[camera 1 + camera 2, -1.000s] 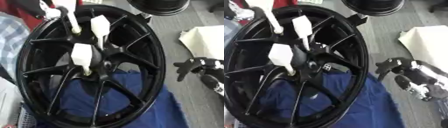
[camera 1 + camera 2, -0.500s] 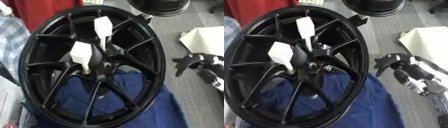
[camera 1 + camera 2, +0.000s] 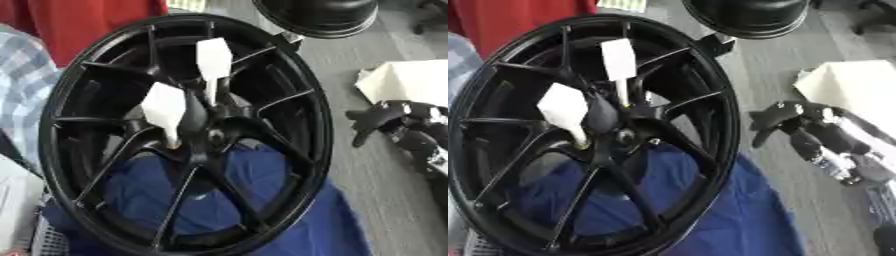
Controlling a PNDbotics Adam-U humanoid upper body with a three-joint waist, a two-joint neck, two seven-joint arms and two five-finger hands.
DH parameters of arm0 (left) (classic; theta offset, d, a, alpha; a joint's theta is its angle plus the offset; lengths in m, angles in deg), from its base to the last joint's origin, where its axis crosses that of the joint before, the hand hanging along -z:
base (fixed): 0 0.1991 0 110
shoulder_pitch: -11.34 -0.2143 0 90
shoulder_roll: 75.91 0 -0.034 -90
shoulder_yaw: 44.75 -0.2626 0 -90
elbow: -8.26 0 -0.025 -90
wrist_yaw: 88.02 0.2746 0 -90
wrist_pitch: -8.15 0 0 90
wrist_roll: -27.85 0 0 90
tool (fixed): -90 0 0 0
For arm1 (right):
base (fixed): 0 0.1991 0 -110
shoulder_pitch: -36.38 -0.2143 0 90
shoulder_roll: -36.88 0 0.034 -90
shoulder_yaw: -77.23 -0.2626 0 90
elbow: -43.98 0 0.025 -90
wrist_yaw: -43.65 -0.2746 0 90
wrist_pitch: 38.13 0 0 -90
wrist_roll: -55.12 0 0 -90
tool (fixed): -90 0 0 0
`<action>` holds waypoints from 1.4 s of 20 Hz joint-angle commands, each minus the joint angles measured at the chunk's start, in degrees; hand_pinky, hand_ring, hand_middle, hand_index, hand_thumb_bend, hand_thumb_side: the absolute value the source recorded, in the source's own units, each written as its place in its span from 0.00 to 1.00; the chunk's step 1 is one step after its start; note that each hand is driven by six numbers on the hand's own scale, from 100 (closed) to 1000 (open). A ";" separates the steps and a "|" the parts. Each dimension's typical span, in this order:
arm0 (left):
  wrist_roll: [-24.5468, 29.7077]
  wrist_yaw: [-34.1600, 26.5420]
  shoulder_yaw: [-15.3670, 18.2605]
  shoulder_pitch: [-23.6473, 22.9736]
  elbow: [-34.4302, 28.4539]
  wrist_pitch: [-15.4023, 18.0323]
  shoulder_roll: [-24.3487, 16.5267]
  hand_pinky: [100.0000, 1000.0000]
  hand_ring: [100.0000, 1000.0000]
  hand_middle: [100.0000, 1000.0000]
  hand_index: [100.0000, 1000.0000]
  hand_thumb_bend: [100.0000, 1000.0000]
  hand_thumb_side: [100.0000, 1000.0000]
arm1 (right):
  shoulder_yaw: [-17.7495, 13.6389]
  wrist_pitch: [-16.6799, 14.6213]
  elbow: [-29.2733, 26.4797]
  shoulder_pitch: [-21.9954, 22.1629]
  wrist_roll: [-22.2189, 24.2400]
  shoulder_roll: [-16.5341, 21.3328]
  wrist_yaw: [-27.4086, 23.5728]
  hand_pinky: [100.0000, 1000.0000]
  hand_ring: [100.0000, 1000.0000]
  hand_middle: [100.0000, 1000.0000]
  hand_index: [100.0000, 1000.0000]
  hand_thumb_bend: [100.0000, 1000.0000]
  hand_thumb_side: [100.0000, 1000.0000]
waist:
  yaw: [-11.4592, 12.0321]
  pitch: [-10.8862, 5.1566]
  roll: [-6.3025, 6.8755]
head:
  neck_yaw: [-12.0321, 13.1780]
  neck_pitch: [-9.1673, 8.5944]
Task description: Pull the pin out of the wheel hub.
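At the far left I had no left hand in either view. A second earlier there was a third white piece up at the top-left edge of the rim, with something pale around it that I couldn't make out. Half a second later it was gone, and it stayed gone. My read: one pin had just come out and been carried off to the left, so that part of the job looked done. The spokes had also turned a bit clockwise, and I put that down to the wheel moving, not the head.

The wheel (image 3: 54, 150) stood tilted on its edge, black and thin-spoked, resting on a blue cloth (image 3: 328, 230). Behind its left side were checked fabric (image 3: 22, 90) and something red (image 3: 79, 20).

At the hub (image 3: 208, 131), in the middle of the spokes, two white pins were still seated. The lower-left pin (image 3: 164, 106) had a broad flat head on a thin stem that ran down into the hub. The upper pin (image 3: 214, 56) stood just right of it and higher, with the same paddle shape. If those also count, the work wasn't over.

Well right of the wheel, my right hand (image 3: 798, 125) lay on the grey floor, fingers slack and spread, holding nothing. A white sheet (image 3: 411, 82) lay just beyond it.
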 commanded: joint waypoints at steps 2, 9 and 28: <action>3.92 5.12 1.63 -0.24 1.01 0.98 -0.91 0.98 0.91 0.88 0.95 0.27 1.00 | -0.47 0.26 -1.20 -0.41 -0.36 0.51 -0.29 1.00 0.60 0.67 0.72 0.00 0.48 | 0.09 -0.82 0.15 | 0.10 -0.81; 1.59 -2.13 3.73 3.04 -4.44 2.23 0.47 0.82 0.76 0.74 0.82 0.00 0.74 | -0.43 0.47 -1.20 -0.25 -0.68 0.56 -0.48 1.00 0.60 0.66 0.72 0.00 0.48 | 0.12 -1.24 -0.03 | 0.44 -0.75; -27.77 -33.52 1.51 4.22 -23.63 7.22 27.33 0.65 0.59 0.55 0.70 0.00 0.64 | 0.02 -0.34 -1.20 -1.97 -0.20 0.71 -3.16 1.00 0.60 0.66 0.72 0.00 0.46 | -0.29 -0.84 -1.70 | 0.88 -1.16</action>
